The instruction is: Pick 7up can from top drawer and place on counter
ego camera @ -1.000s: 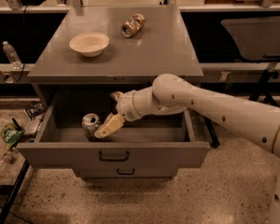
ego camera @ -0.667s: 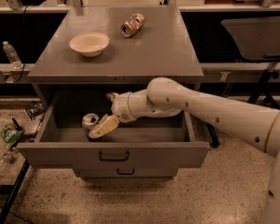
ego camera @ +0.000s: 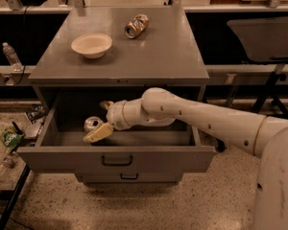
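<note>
Top drawer (ego camera: 62,158) pulled open below the counter (ego camera: 158,56); its back interior is in deep shadow and the floor under the arm is hidden. Gripper (ego camera: 94,121) is inside the drawer, left of centre, at the end of the white arm reaching in from the right. Claw spread: one tan finger (ego camera: 99,132) low and in front, the other a small tip behind, half lost in the dark. 7up can (ego camera: 92,123) sits between them, in the left part of the drawer. Contact with either finger can't be made out. Only the can's shiny top and upper wall show; the front finger covers the lower body. The top faces up, so the long axis looks near vertical. On the counter: a pale bowl (ego camera: 91,45) and a brown-and-gold can (ego camera: 136,26) lying on its side.
</note>
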`<state>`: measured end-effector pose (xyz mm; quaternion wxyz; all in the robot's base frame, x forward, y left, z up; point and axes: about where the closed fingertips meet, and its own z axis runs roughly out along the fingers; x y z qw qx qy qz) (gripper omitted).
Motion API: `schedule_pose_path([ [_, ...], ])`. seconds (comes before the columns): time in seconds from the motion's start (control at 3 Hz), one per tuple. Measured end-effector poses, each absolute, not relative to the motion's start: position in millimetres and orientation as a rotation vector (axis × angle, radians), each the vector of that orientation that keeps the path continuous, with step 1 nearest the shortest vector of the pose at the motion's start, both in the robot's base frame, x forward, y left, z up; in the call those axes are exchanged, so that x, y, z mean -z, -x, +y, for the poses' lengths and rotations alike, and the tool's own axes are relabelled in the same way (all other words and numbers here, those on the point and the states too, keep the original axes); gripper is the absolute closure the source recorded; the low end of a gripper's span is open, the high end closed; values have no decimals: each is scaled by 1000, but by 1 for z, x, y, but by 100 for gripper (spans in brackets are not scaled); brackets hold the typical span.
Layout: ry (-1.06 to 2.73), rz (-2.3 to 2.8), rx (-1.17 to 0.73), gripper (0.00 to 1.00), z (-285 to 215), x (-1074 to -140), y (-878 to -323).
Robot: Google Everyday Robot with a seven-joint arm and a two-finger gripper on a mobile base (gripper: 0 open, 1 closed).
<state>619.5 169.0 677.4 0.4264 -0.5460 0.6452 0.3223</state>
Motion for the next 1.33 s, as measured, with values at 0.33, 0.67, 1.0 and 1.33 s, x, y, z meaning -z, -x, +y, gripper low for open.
schedule_pose_path([
  [0.33,1364,1581,-824,38,176,-667,-623],
  [0.67,1370,1552,-844,62,179,-662,-624],
  [1.0,1339,1523,-828,93,163,-678,-621],
  [1.33,1313,1520,-770,100,133,-704,-616],
])
